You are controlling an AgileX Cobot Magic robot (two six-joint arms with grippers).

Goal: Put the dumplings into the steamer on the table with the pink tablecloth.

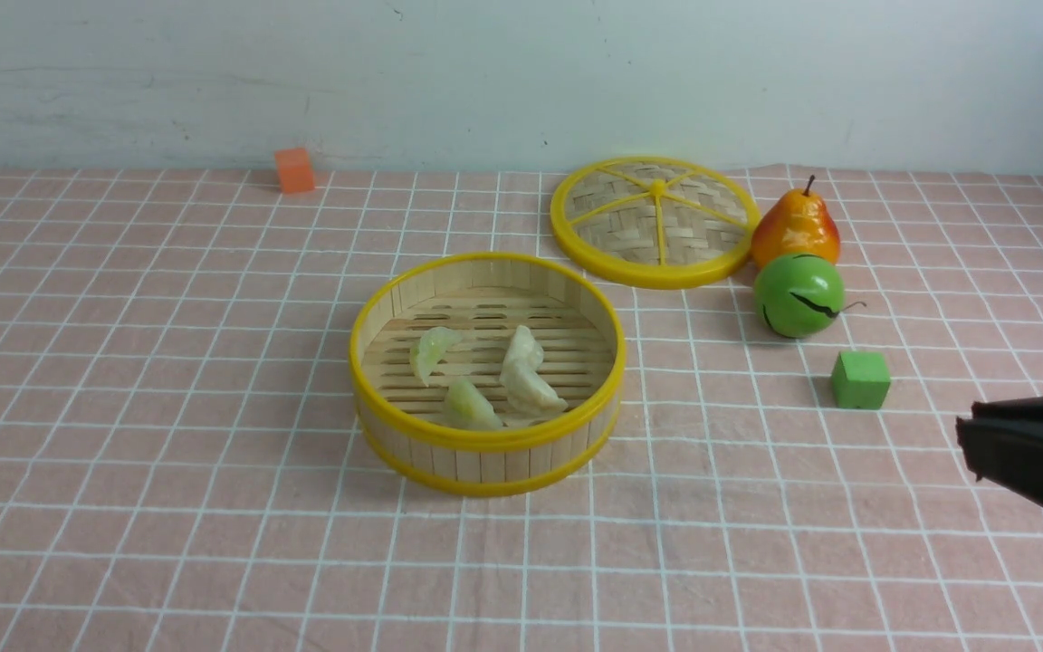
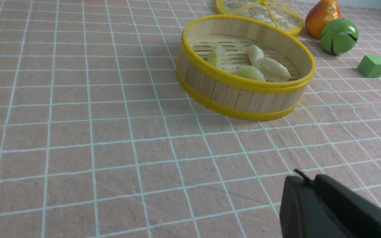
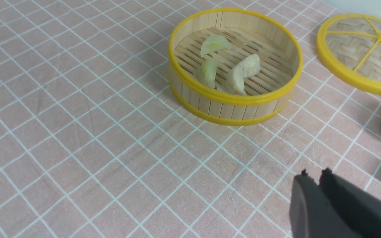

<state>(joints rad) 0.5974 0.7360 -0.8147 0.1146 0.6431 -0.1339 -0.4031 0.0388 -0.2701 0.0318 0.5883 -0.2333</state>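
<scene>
Four dumplings [image 1: 521, 373] are lying inside the steamer [image 1: 488, 440] on the pink-clothed worktop [image 1: 168, 380]. Both the left gripper [image 2: 304, 180] and right gripper [image 3: 313, 175] are hovering closed, holding nothing.

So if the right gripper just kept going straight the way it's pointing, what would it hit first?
Probably the steamer. In the right wrist view the right gripper, fingers together, aims across bare pink tablecloth toward the basket's near wall. Depth is unclear, so it may meet the cloth short of it instead.
</scene>
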